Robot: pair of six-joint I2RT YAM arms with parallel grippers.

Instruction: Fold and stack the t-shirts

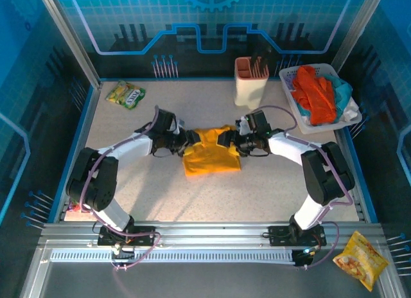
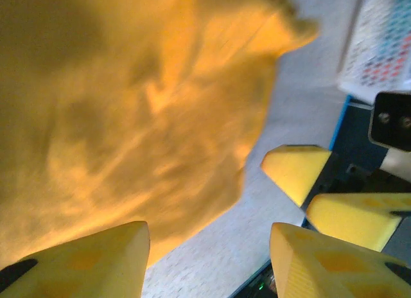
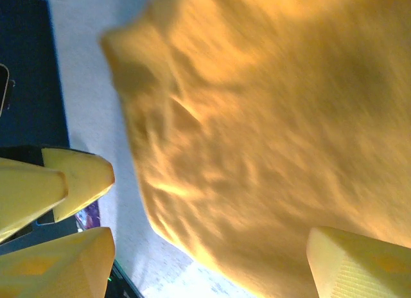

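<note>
A mustard-yellow t-shirt (image 1: 210, 155) lies folded into a small rectangle at the middle of the table. It fills the upper left of the left wrist view (image 2: 128, 118) and spreads across much of the right wrist view (image 3: 276, 137). My left gripper (image 1: 186, 141) hovers at its far left corner, open, with the cloth's edge under one finger (image 2: 83, 259). My right gripper (image 1: 227, 141) is open at the far right corner, one finger (image 3: 359, 266) over the cloth. More t-shirts, orange-red (image 1: 314, 92), teal and whitish, are piled in the basket.
The white basket (image 1: 290, 73) stands at the back right, with a cream holder (image 1: 252, 85) to its left. A green-yellow snack packet (image 1: 126, 94) lies at the back left. An orange snack bag (image 1: 361, 259) rests off the table at the near right.
</note>
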